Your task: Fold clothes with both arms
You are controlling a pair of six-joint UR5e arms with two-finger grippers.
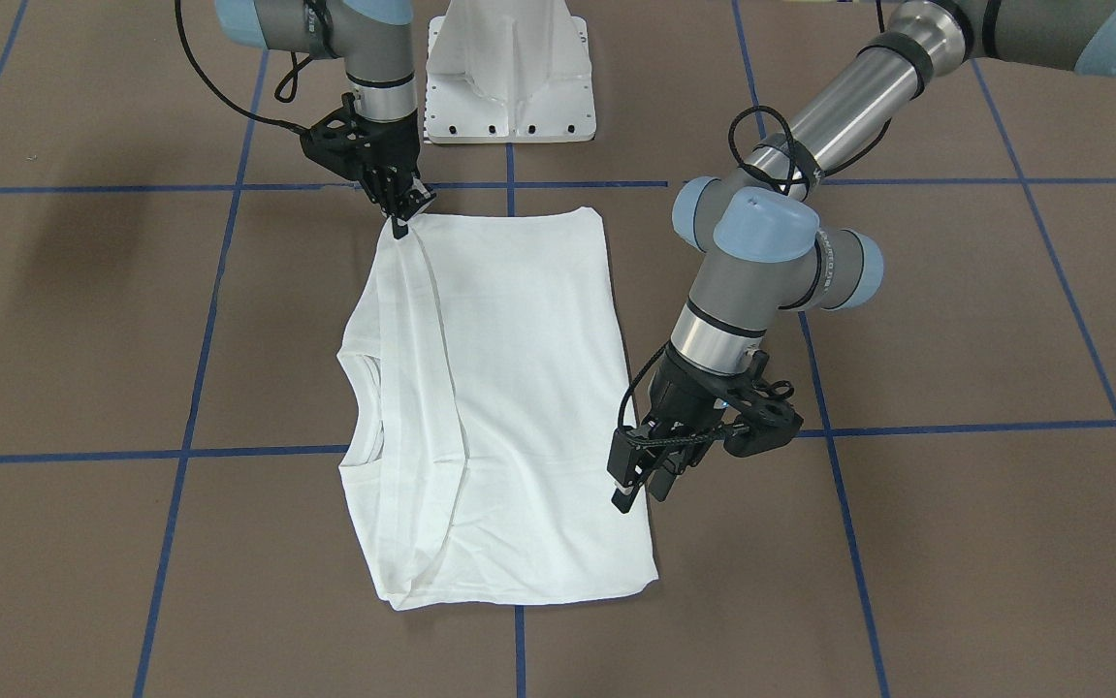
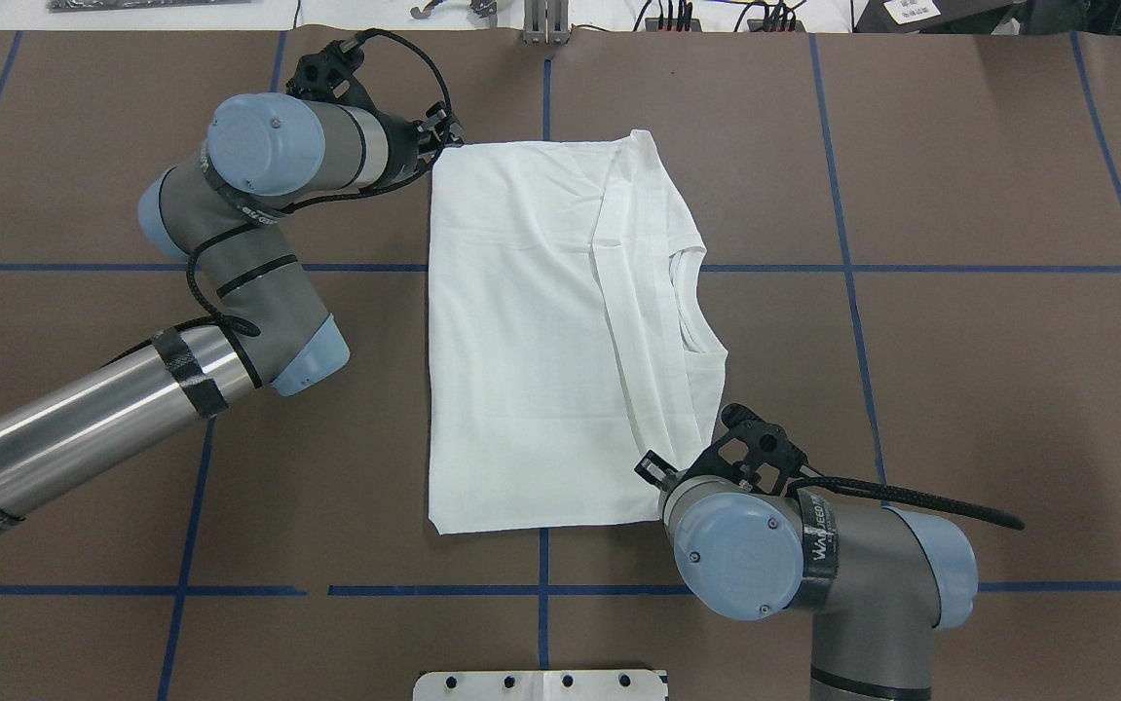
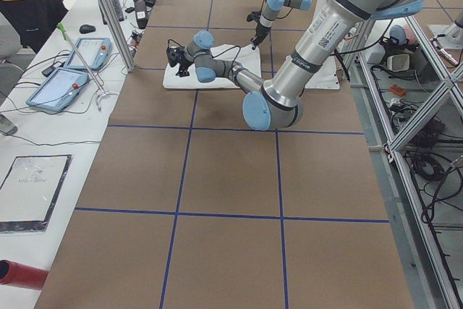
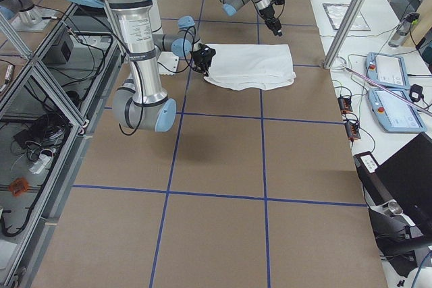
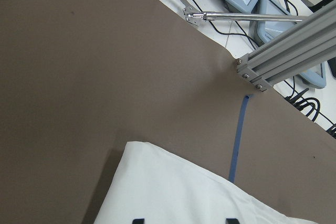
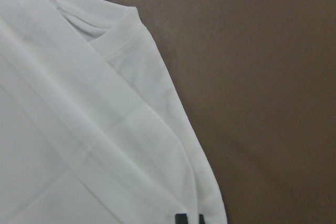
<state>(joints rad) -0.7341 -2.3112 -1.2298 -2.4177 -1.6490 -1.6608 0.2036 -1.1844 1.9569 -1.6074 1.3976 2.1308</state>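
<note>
On the counter (image 1: 907, 543), the shirt (image 1: 499, 388) was laid flat, sleeves folded in; final folds were judged outstanding; right gripper (image 1: 402, 215) jaws were pinched on a corner, left gripper (image 1: 642, 492) jaws spread wide.

white t-shirt (image 1: 519, 407) folded flat, collar (image 1: 373, 407) at one long edge, right arm (image 1: 378, 68) at one corner, left arm (image 1: 771, 262) opposite

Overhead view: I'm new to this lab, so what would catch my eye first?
A part-folded white cotton T-shirt lies centre-frame. The black two-finger right gripper pinches its collar-side corner nearest the robot, while the left gripper hovers open over the far hem corner.
</note>
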